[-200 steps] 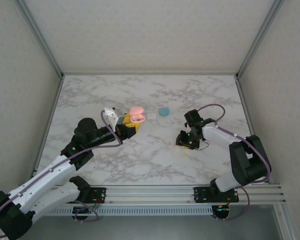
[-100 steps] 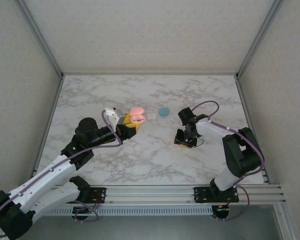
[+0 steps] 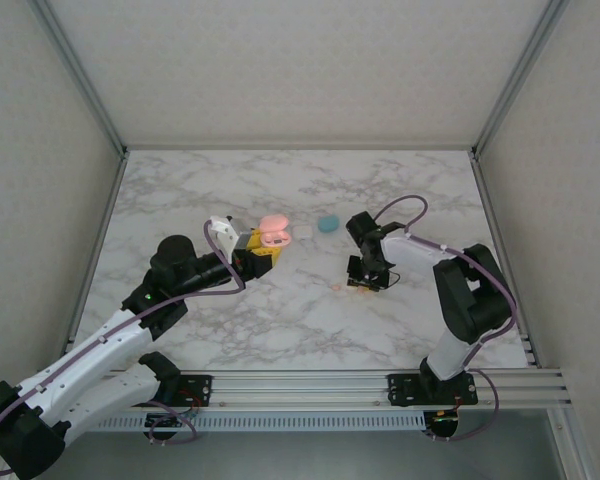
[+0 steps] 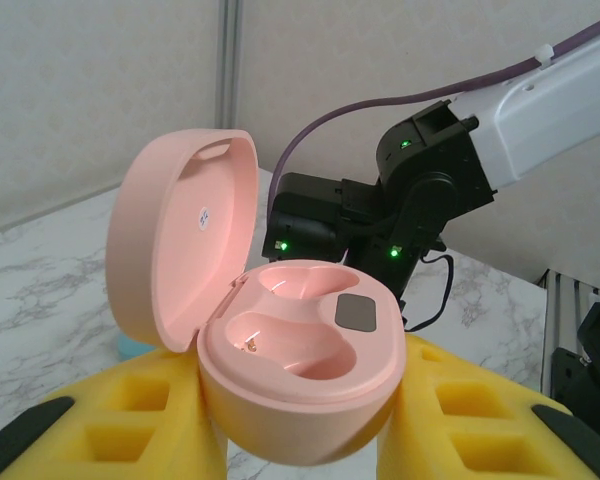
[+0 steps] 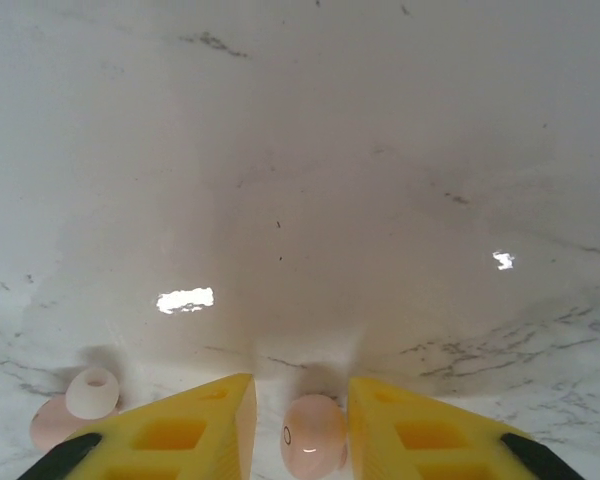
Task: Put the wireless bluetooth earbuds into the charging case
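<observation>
On the left side, the left gripper is clamped on the pink charging case, which sits between its yellow pads. The lid is up and both seats look empty. More to the right, the teal case lies on the marble table.

Next are two salmon-pink buds on the table. The loose earbud lies free with its white tip upward. The near earbud lies between the fingers of the right gripper. These fingers stand narrowly apart, with a thin gap at the bud's left side, so I judge it is not pinched yet.

The bud is probably very light, hard and smooth, so it can slip out easily. It is best to take it gently across its widest middle.
</observation>
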Available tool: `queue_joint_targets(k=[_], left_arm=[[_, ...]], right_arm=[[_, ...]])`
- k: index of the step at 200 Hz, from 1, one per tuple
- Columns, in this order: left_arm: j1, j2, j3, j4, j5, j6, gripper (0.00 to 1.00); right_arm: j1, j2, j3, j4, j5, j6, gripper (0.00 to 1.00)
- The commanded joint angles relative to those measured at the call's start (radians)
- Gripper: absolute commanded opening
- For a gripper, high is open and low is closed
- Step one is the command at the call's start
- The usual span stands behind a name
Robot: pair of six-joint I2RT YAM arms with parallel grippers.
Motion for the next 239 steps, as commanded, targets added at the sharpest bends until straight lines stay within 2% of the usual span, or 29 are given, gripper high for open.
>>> queue_joint_targets(k=[1, 101, 139, 205, 239], left_arm=[[-0.008, -0.013, 0.034, -0.005, -0.012, 0.011, 0.29], [-0.008, -0.011, 0.033, -0.006, -0.011, 0.009, 0.29], [-0.008, -0.014, 0.033, -0.009, -0.013, 0.009, 0.29], [-0.008, -0.014, 0.03, -0.009, -0.015, 0.007, 0.29], [-0.009, -0.011, 0.028, -0.003, -0.015, 0.004, 0.29]], right_arm=[[0.016, 0.026, 0.029, -0.053, 0.045, -0.005, 0.3], [0.029, 0.064, 0.061, -0.094, 0.083, -0.057, 0.25], [0.031, 0.046, 0.06, -0.095, 0.068, -0.063, 0.19], [0.03, -0.05, 0.037, -0.081, 0.006, -0.072, 0.19], [0.032, -0.007, 0.043, -0.094, 0.022, -0.114, 0.2]])
